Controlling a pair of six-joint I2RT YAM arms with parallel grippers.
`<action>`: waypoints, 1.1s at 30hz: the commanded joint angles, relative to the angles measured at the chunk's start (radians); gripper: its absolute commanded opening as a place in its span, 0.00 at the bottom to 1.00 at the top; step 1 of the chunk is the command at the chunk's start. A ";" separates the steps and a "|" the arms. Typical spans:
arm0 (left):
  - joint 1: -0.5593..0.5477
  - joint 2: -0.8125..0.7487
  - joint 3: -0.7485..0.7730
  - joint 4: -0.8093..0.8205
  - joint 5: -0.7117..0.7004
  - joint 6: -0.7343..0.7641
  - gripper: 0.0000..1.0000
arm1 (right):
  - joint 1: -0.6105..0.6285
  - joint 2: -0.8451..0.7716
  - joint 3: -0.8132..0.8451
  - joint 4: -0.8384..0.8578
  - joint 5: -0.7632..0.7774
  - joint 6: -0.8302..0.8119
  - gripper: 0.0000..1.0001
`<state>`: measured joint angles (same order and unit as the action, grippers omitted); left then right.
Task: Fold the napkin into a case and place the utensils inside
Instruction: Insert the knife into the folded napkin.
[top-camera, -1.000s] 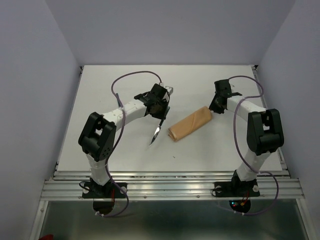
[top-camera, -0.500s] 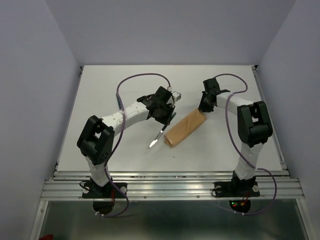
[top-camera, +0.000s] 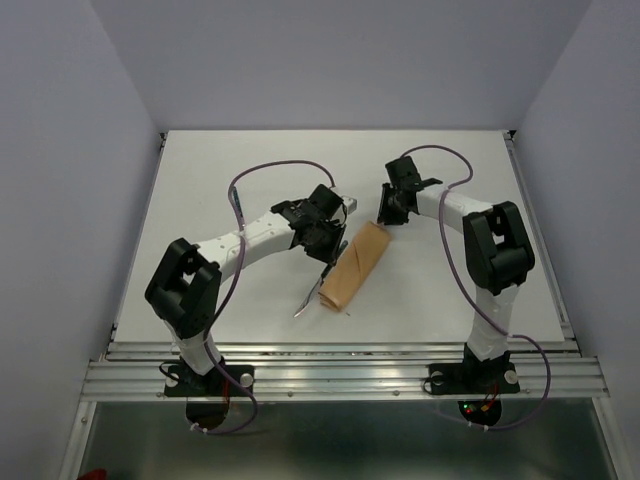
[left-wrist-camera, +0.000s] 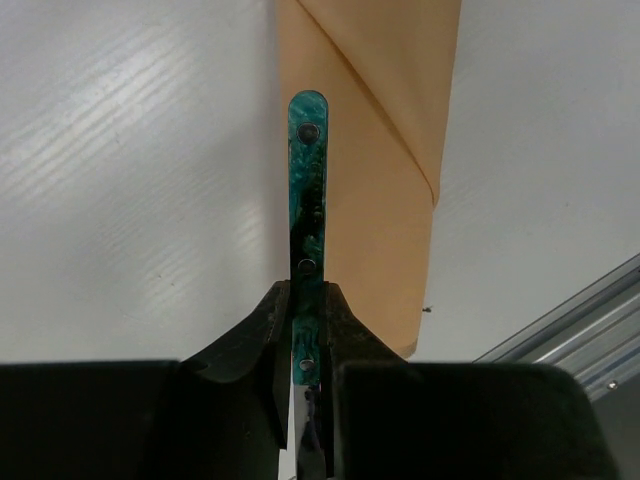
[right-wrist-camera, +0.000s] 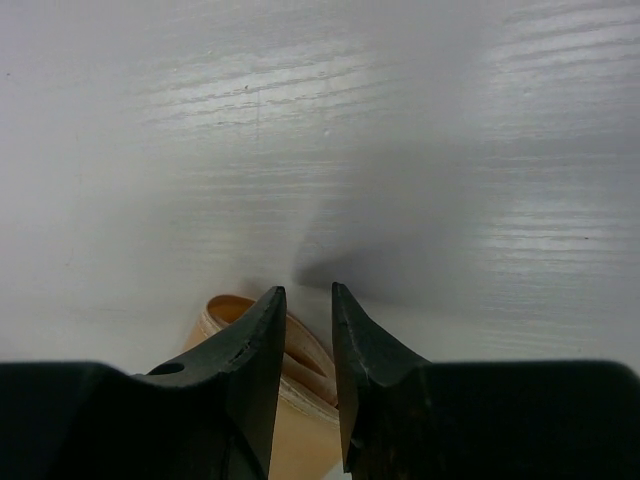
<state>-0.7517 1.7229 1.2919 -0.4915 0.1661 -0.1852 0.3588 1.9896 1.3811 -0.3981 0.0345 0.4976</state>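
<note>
The folding looks done to me: the napkin sits on the counter (top-camera: 200, 200) as a narrow case (left-wrist-camera: 390, 120), lying slantwise between the two arms. So I judge the step in hand to be loading the case.

My left claw (left-wrist-camera: 305, 300) is clenched on a utensil (left-wrist-camera: 307, 190), pinching the dark green handle low down. The handle tip reaches forward and the silvery end trails back toward the near edge. In the left wrist view the handle lies over the left border of the case, roughly in line with its length. I cannot tell whether it touches the cloth or hangs above it. I see one other utensil, at the left of the counter.

My right claw (right-wrist-camera: 300, 300) is at the far end of the case. Its fingers (right-wrist-camera: 255, 345) stand a narrow gap apart, and the layered end of the cloth shows in and below that gap. I cannot tell whether it is pinching a layer or just resting over it.

For the next move, I think the handle tip has to find the opening of the case, perhaps along the slanted fold across its top. The right claw would steady or lift the cloth. The satin looks slippery, so a push could shove the whole case along instead of going in.
</note>
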 joint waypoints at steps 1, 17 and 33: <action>-0.021 -0.080 -0.045 -0.009 0.044 -0.138 0.00 | -0.009 -0.074 0.032 -0.018 0.044 -0.008 0.31; -0.052 0.121 0.081 -0.079 -0.022 -0.168 0.00 | -0.009 -0.086 -0.033 0.018 -0.010 -0.005 0.31; -0.052 0.282 0.225 -0.091 0.010 -0.125 0.00 | 0.020 -0.083 -0.096 0.048 -0.054 -0.008 0.30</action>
<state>-0.7990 1.9789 1.4536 -0.5495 0.1646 -0.3389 0.3683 1.9488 1.3067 -0.3840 0.0170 0.4934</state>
